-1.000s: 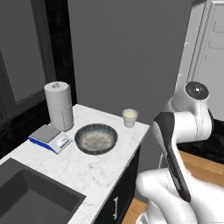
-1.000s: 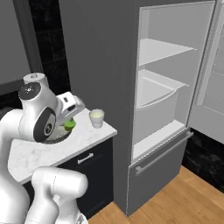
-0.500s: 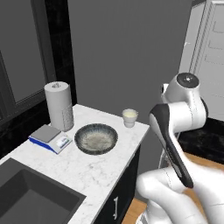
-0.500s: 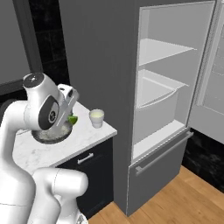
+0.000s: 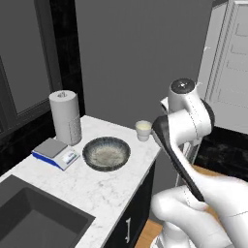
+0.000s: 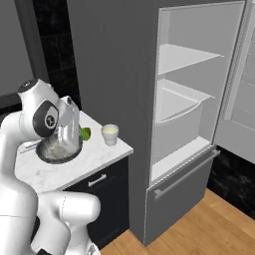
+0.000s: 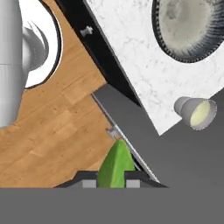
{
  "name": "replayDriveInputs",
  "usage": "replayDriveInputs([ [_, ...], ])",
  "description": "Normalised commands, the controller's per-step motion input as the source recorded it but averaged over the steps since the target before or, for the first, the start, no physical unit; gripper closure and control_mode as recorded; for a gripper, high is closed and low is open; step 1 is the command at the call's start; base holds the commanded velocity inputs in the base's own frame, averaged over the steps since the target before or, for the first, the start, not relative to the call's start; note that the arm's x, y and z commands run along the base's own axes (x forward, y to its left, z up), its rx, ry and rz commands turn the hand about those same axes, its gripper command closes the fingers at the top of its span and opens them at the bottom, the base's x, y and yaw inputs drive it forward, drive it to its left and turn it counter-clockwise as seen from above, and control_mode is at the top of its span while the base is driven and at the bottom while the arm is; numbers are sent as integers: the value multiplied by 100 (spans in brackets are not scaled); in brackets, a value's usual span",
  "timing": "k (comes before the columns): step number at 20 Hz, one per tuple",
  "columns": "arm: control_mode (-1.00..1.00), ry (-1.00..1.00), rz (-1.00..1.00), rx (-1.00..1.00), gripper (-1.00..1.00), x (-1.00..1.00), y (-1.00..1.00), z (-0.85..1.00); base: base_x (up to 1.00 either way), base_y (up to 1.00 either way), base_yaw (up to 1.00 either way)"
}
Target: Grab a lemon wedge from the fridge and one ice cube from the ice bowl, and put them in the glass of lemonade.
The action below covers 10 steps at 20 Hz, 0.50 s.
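My gripper is shut on the lemon wedge, a small yellow-green piece that juts out past the fingertips. From the right base, the gripper hangs over the counter's near end with the wedge at its tip, a little left of the glass of lemonade. The glass stands near the counter's corner beside the fridge, which is open with pale shelves. The ice bowl sits mid-counter; in the right base view the hand hides part of the bowl.
A white paper-towel roll and a flat scale stand left of the bowl. A dark sink lies at the counter's near left. The open fridge door stands at the right. Wooden floor lies below.
The arm has swung left toward the counter, carrying the wedge a little higher and closer to the glass. Bowl and glass have not moved.
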Motion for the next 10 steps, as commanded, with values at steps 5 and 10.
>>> replayDriveInputs([
  [5,-100,18,35,-46,100,7,0,-10,0,0,0],
  [10,-100,14,23,-17,100,24,0,-7,0,0,0],
])
